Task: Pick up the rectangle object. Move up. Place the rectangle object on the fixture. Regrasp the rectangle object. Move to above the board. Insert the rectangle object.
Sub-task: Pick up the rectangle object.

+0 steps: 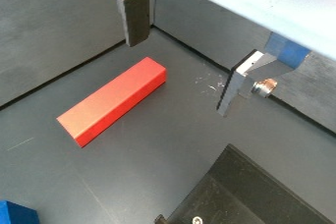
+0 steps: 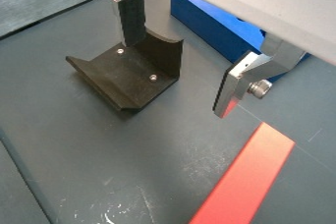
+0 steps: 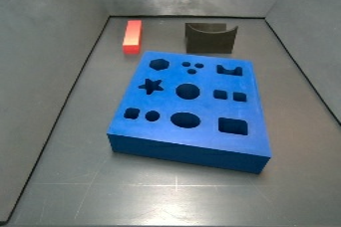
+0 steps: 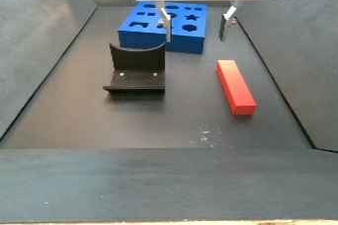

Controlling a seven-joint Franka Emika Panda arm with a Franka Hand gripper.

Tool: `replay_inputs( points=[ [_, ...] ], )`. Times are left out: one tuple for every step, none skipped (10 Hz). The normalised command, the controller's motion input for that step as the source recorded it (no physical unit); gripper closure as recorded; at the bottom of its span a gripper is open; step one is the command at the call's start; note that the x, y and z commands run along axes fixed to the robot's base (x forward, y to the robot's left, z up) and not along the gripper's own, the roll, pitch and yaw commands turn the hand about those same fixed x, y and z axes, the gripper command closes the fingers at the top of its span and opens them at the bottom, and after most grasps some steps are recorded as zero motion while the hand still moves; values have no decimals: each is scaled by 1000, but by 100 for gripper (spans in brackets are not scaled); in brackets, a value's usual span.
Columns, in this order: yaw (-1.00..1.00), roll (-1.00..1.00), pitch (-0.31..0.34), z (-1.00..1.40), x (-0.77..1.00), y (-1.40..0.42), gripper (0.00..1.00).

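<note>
Two silver fingers [image 1: 136, 17] of the claw [image 4: 195, 28] hang spread and empty above the floor; the red block [image 4: 235, 85] lies flat beneath one side, the fixture [image 4: 134, 71] opposite, the blue board [image 4: 169, 25] behind.

One rectangle object [image 4: 235, 85] lies on the floor, one fixture [image 4: 134, 71] stands beside it, and one board [image 3: 190, 108] lies beyond the fixture. The board carries thirteen cut-out holes in a side view. One pincer [image 4: 195, 27] hangs above the floor between the fixture and the rectangle object, its two fingers [image 1: 136, 17] spread apart.
</note>
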Motion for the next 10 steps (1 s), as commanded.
replay_inputs(
  points=[
    [0,26,0,-66,-157,0,0],
    [0,260,-109,-411,-566,0,0],
    [0,306,-166,-631,-660,0,0],
    [0,297,-246,-751,-757,0,0],
    [0,234,-309,-797,-680,0,0],
    [0,183,-360,-789,-597,0,0],
    [9,171,-360,-774,-506,0,0],
    [11,183,-337,-749,-503,0,0],
    [0,174,-323,-706,-466,0,0],
    [0,100,-114,-511,-303,0,0]
  ],
)
